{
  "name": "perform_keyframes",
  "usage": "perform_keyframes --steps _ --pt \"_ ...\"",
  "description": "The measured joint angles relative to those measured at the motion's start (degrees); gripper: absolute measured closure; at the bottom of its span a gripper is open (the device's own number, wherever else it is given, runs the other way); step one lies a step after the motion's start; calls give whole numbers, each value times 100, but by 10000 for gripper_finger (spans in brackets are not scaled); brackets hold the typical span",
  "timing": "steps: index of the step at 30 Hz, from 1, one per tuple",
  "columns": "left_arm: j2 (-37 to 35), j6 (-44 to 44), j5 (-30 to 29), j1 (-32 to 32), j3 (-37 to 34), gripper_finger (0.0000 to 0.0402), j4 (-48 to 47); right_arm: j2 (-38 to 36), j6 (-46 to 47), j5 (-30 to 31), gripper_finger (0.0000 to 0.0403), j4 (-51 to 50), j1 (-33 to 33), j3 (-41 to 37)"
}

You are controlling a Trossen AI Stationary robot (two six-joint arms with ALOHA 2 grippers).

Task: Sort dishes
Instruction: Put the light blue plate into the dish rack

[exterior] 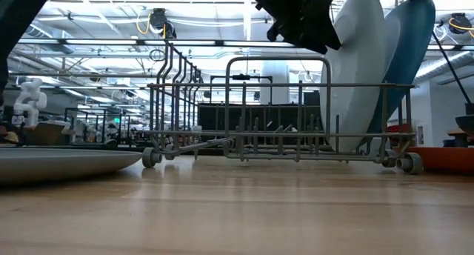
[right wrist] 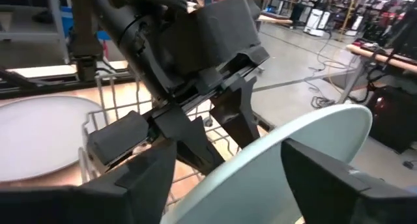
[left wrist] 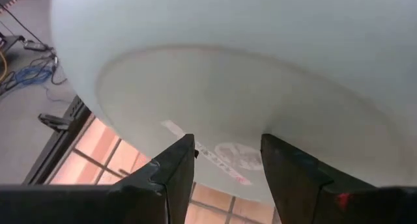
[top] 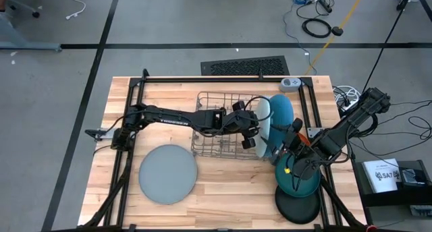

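Observation:
A pale blue plate (top: 263, 127) (exterior: 359, 70) stands on edge in the right end of the wire rack (top: 219, 124), with a blue plate (top: 283, 110) (exterior: 409, 51) upright just behind it. My left gripper (top: 251, 132) (left wrist: 228, 142) reaches over the rack. It is open, its fingertips right at the pale plate's underside (left wrist: 215, 100). My right gripper (top: 283, 148) (right wrist: 228, 165) is open, with one finger on either side of that plate's rim (right wrist: 273, 159). A grey plate (top: 167, 172) lies flat at the near left. My left gripper's fingertips (left wrist: 179, 155) stand against or just short of the pale plate's underside, and I cannot tell whether they touch it. My right gripper's fingers (right wrist: 332, 178) flank the plate's rim, and I cannot tell whether they touch it either.
A teal plate (top: 300, 185) and a black plate (top: 298, 208) lie at the near right under my right arm. Something orange (top: 315, 132) sits beside the rack. Black frame rails (top: 135, 97) border the table. A small white device (top: 290, 83) sits at the far edge.

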Motion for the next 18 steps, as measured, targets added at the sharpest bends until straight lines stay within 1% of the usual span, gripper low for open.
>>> perform_keyframes --steps 3,5,12,18 --pt "0 0 -4 -16 0 224 -162 0 83 -41 106 -78 0 4" --pt "0 0 -39 -35 0 224 -259 0 96 -89 101 -134 0 6" --pt "-185 8 -74 -78 0 224 -559 1 209 -137 99 -284 4 7" --pt "-386 7 -99 -74 2 224 -351 0 247 -257 99 -377 4 7"
